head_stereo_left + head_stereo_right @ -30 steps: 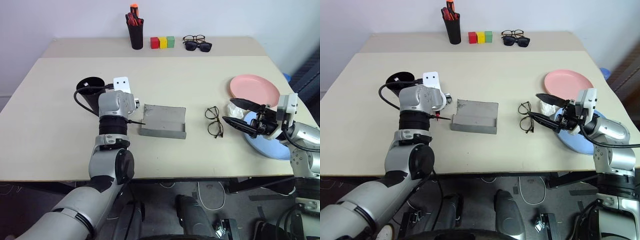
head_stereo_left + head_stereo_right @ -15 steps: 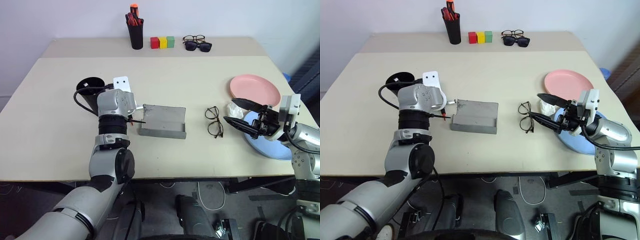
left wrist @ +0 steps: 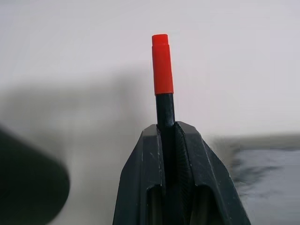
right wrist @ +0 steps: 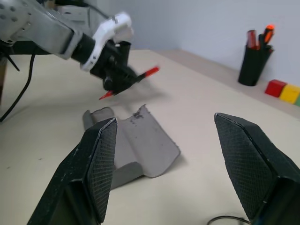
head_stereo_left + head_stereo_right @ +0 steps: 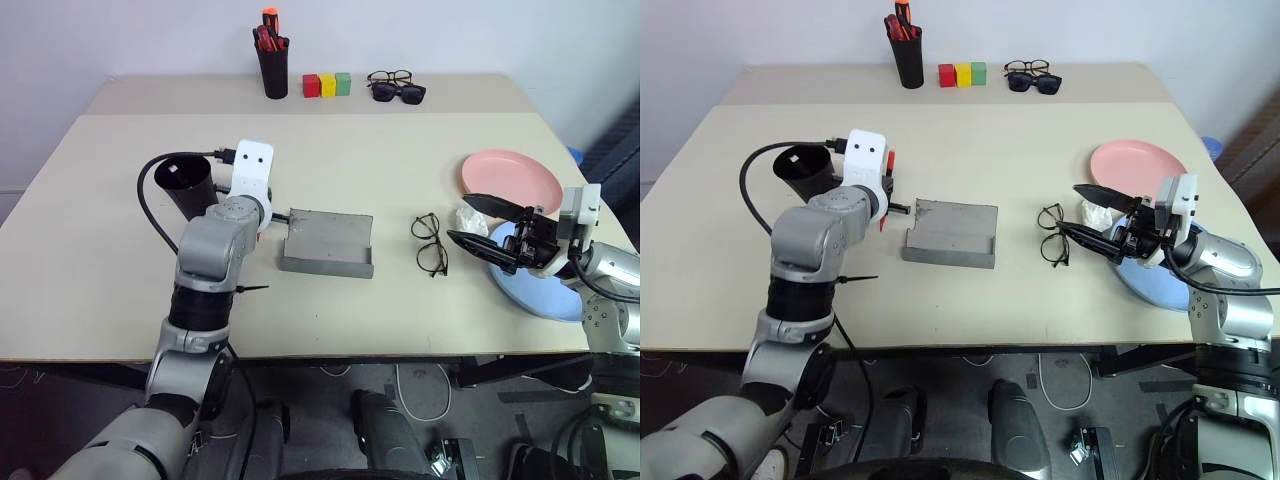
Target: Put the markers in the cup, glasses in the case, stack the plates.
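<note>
My left gripper [image 3: 168, 127] is shut on a slim marker [image 3: 161, 70] with a red-orange end and a dark body. It is held off the table between the black cup [image 5: 185, 182] and the open grey case [image 5: 325, 243]; the right wrist view shows this marker [image 4: 149, 72] sticking out of both sides of the grip. The wire-rimmed glasses [image 5: 430, 243] lie right of the case. My right gripper [image 5: 458, 220] hangs open beside them, over the edge of the light blue plate [image 5: 545, 290]. The pink plate [image 5: 510, 180] lies behind it.
At the back stand a black pen pot [image 5: 271, 62] with orange-capped markers, three coloured blocks [image 5: 327, 84], and sunglasses with another pair of spectacles [image 5: 396, 86]. A small white crumpled thing [image 5: 470, 220] lies between the plates by my right gripper.
My left gripper shut on the marker at the table surface, then lifted it and levelled out. The right arm has stayed still.
</note>
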Controlling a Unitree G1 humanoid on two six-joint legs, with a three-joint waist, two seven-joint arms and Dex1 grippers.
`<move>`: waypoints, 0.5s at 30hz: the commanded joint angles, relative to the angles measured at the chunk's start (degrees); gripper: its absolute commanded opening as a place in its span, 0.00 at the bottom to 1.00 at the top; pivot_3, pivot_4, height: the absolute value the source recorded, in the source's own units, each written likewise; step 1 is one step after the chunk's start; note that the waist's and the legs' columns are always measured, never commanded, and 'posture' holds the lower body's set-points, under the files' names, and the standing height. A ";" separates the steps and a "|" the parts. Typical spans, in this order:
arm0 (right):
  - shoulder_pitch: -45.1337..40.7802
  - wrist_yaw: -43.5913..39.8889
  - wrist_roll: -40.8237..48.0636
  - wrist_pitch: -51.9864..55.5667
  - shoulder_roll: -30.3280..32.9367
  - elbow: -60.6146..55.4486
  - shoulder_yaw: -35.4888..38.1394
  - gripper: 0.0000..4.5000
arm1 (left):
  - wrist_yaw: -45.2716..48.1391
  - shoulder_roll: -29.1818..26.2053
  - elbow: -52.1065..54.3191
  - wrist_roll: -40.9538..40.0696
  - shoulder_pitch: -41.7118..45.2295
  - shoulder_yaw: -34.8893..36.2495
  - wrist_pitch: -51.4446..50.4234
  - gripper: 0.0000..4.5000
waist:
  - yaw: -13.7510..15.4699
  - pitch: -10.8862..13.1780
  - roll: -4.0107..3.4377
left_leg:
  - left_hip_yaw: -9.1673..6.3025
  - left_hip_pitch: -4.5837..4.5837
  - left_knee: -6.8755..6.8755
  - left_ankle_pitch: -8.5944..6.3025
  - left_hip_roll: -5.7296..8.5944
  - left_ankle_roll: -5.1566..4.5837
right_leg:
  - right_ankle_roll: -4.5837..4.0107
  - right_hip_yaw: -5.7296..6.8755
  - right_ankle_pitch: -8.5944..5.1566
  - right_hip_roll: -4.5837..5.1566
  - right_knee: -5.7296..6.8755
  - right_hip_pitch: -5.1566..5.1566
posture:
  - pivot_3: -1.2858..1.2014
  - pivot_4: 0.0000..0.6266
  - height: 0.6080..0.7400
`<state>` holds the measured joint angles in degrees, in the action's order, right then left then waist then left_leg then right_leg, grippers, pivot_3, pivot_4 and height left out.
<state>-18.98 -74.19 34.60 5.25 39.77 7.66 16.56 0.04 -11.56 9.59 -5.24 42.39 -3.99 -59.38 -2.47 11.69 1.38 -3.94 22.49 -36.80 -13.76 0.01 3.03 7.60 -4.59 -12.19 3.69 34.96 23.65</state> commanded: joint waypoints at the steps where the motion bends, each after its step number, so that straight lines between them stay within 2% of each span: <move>1: -1.53 -3.35 0.58 -2.38 0.84 0.70 0.39 0.74 | 3.18 -2.06 5.09 2.48 -0.86 -2.14 15.38 0.00 | 0.03 0.00 -0.01 | 0.00 0.00 0.00 0.00 0.00 0.00 | -0.01 0.00 0.00 0.00 -0.01 0.00 | 0.52 0.24 1.00; 3: -2.70 -4.80 0.97 -2.75 0.42 0.86 -0.09 0.74 | 1.27 -1.37 3.05 3.46 -0.43 0.34 24.73 0.00 | 0.07 0.00 -0.01 | 0.01 -0.02 -0.03 0.00 0.00 0.00 | -0.11 0.00 -0.05 0.01 -0.02 -0.04 | 0.52 0.24 1.00; 5: -4.34 -6.15 1.17 -2.96 -0.17 0.59 -1.18 0.74 | -3.12 0.51 -1.20 4.13 0.78 4.59 41.12 0.00 | -0.09 0.00 -0.01 | 0.04 -0.03 -0.09 0.00 0.00 -0.01 | -0.16 -0.03 -0.08 0.02 -0.02 -0.06 | 0.52 0.24 1.00; 7: -6.19 -6.67 1.42 -2.67 -1.21 -0.12 -2.52 0.74 | -8.13 1.26 -5.28 5.46 1.02 8.29 49.63 0.00 | -0.18 0.00 -0.01 | 0.07 -0.07 -0.11 0.00 -0.01 -0.01 | -0.23 -0.05 -0.06 0.02 -0.03 -0.07 | 0.52 0.24 1.00; 9: -7.29 -6.94 1.39 -2.47 -1.96 -0.36 -3.40 0.74 | -10.87 0.97 -8.42 7.00 0.51 9.99 53.91 0.00 | -0.13 -0.01 -0.02 | 0.06 -0.10 -0.10 0.00 -0.01 -0.02 | -0.22 -0.06 -0.04 0.00 0.00 -0.08 | 0.52 0.24 1.00; 15: -8.86 -6.25 1.05 -2.25 -3.36 0.18 -4.73 0.74 | -13.52 -1.61 -10.60 10.90 -3.32 12.22 57.11 0.00 | 0.49 0.00 -0.01 | 0.05 0.03 -0.17 0.00 0.01 -0.02 | -0.03 -0.04 0.01 0.04 -0.02 -0.08 | 0.52 0.24 1.00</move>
<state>-26.63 -80.65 34.93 3.40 36.63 9.05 11.11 -12.43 -12.51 -2.51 3.90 38.71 7.78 -4.05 -1.97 11.69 1.37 -3.89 22.51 -36.97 -13.76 0.03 3.01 7.58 -4.63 -12.17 3.72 34.94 23.57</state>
